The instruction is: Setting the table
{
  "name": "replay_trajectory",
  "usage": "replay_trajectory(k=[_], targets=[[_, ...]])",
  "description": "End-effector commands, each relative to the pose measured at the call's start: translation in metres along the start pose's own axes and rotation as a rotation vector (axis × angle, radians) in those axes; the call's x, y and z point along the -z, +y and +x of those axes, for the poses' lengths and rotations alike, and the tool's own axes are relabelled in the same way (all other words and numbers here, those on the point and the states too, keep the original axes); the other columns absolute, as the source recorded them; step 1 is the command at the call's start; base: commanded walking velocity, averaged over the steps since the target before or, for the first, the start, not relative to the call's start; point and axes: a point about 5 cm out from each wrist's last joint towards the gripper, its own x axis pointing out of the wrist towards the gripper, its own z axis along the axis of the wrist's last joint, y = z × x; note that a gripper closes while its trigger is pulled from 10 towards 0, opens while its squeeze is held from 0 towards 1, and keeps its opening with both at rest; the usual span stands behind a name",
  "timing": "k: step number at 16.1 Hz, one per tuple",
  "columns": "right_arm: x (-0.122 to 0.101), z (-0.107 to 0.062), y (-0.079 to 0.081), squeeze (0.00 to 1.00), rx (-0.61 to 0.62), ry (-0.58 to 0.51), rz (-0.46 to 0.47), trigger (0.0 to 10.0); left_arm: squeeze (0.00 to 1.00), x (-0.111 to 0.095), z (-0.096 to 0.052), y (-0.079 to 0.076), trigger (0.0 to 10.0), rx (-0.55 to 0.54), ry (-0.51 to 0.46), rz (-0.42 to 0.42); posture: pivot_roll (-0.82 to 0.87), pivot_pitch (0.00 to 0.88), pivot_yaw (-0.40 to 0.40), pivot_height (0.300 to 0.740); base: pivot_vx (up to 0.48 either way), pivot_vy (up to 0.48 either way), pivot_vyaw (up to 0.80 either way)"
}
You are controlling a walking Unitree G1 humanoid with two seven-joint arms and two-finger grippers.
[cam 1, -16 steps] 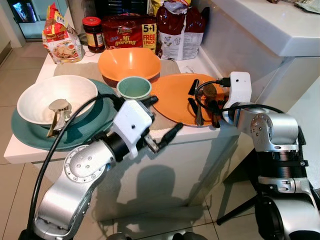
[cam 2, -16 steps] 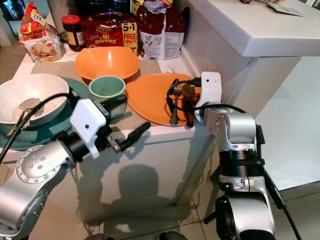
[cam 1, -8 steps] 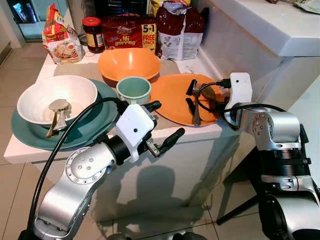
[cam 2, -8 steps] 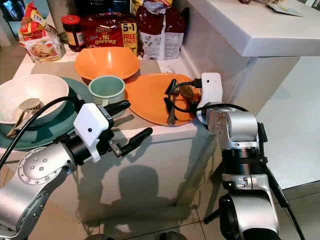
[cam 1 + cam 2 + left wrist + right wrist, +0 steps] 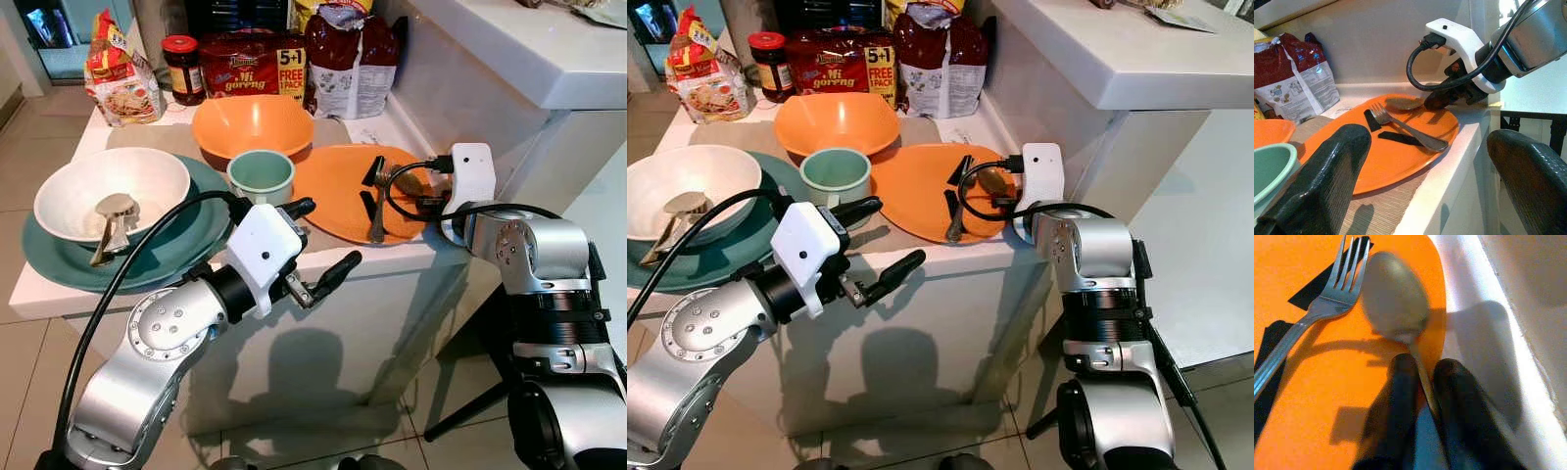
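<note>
From the head camera, the right gripper [image 5: 416,188] sits at the right rim of the orange plate [image 5: 338,191], centre right of frame, its fingers nipped together on the spoon [image 5: 404,179] handle. The left gripper [image 5: 318,245] hovers mid-frame off the counter edge, fingers spread, holding nothing.

The left wrist view puts the fork [image 5: 1405,128] at centre, lying loose on the plate beside the spoon bowl.

In the right wrist view, the handle runs between the two fingers [image 5: 1400,396] at lower centre. That thin grip looks risky: the spoon could twist out, or its bowl could knock the fork over the counter edge.
</note>
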Motion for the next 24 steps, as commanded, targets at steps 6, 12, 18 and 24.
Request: replay_trajectory(k=[6, 12, 18, 24], targets=[[-0.019, -0.007, 0.000, 0.00, 0.015, -0.078, -0.007, 0.0, 0.00, -0.006, 0.000, -0.002, 10.0, 0.014, -0.016, 0.023, 0.09, 0.006, -0.074, 0.740, 0.000, 0.000, 0.00], [-0.026, -0.015, 0.002, 0.00, 0.035, -0.123, -0.050, 0.0, 0.00, -0.006, 0.001, -0.002, 10.0, 0.010, -0.020, 0.027, 0.10, 0.004, -0.076, 0.740, 0.000, 0.000, 0.00], [-0.039, -0.052, 0.021, 0.00, -0.069, -0.373, -0.161, 0.0, 0.00, -0.003, 0.000, 0.004, 10.0, -0.063, -0.003, 0.039, 0.10, 0.001, -0.074, 0.740, 0.000, 0.000, 0.00], [0.011, -0.101, 0.035, 0.00, -0.304, -0.611, -0.026, 10.0, 0.00, 0.018, -0.011, 0.019, 10.0, -0.300, 0.056, -0.016, 0.08, 0.000, -0.074, 0.740, -0.067, 0.000, 0.00]])
